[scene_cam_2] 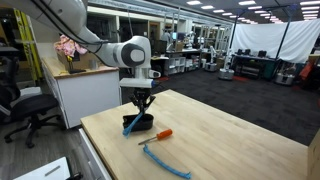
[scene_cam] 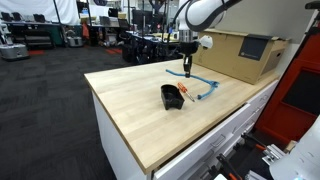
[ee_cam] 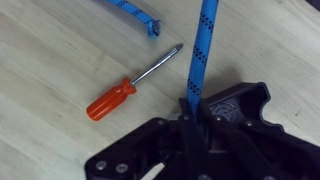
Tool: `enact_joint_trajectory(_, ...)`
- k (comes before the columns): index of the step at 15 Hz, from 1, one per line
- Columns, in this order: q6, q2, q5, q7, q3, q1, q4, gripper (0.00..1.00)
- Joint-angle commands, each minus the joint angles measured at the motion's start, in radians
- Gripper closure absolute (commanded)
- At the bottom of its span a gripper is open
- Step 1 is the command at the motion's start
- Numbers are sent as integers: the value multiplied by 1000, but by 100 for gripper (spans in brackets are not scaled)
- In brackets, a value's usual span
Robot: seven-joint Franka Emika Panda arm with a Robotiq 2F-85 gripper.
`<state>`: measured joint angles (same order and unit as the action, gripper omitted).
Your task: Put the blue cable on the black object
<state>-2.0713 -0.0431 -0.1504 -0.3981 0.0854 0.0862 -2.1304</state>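
Note:
My gripper (scene_cam_2: 143,103) is shut on the blue cable (scene_cam_2: 131,124) and holds it partway along, behind the black object (scene_cam_2: 146,121). In an exterior view the gripper (scene_cam: 186,66) hangs behind the black object (scene_cam: 172,96), and the cable (scene_cam: 206,90) trails to the right on the table. Another stretch of cable (scene_cam_2: 165,160) lies on the wood near the front edge. In the wrist view the cable (ee_cam: 206,40) runs straight up from between my fingers (ee_cam: 193,112), with the black object (ee_cam: 245,100) right beside them.
An orange-handled screwdriver (ee_cam: 110,101) lies on the light wooden table (scene_cam: 130,110) beside the black object; it also shows in both exterior views (scene_cam_2: 160,134) (scene_cam: 185,95). A big cardboard box (scene_cam: 245,52) stands at the back of the table.

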Motion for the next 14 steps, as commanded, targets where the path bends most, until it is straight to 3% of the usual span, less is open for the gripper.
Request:
enact_joint_trajectory(1, -19, 12, 76, -99, 12, 2, -12, 97)
enact_joint_trajectory(14, -22, -217, -69, -88, 92, 89, 144, 97)
